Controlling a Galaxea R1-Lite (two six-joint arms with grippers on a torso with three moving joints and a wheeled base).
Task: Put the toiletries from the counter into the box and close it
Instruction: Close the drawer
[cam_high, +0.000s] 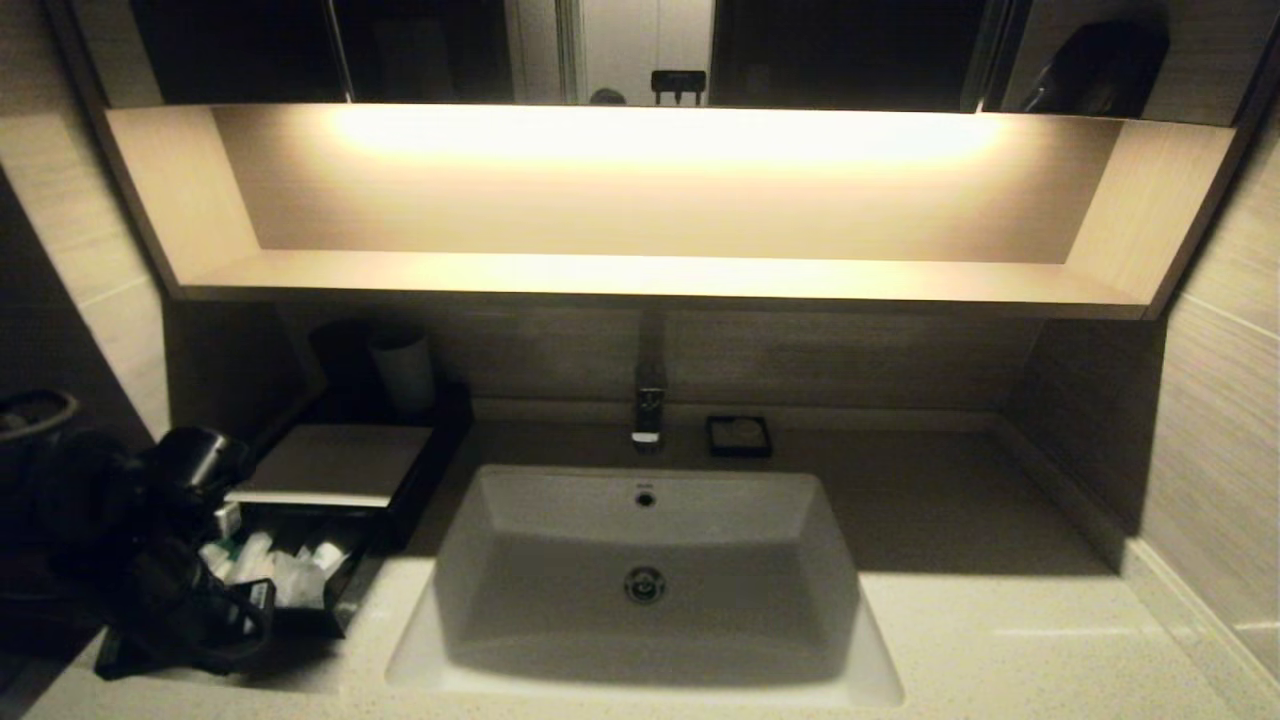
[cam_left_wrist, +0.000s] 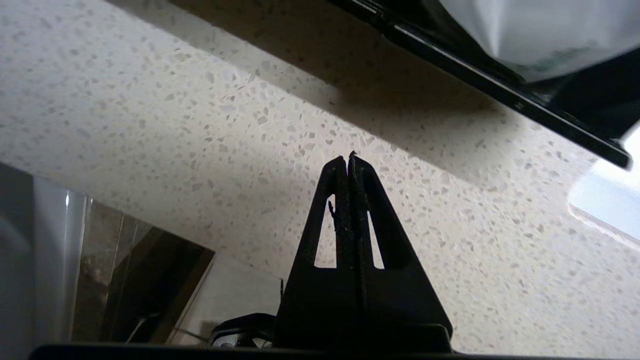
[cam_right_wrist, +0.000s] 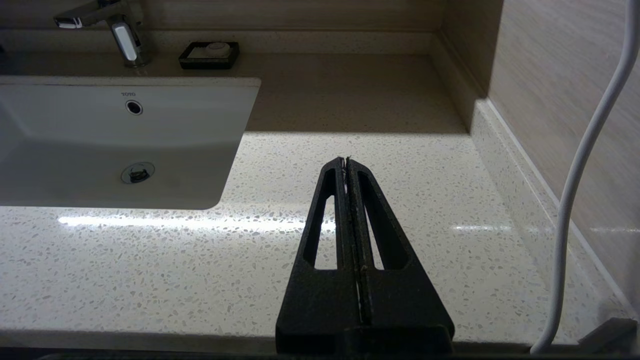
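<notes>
The black box with its beige top panel stands at the counter's left end. Its drawer is slid out toward me and holds several white toiletries with green marks. My left arm is a dark mass in front of the drawer's left side. In the left wrist view my left gripper is shut and empty, low over bare speckled stone, with the drawer's black edge and a white sachet just beyond it. My right gripper is shut, empty, over the counter right of the basin.
A white basin is sunk into the middle of the counter, with a tap behind it. A small black square dish sits by the tap. A pale cup stands behind the box. A lit wooden shelf overhangs the back.
</notes>
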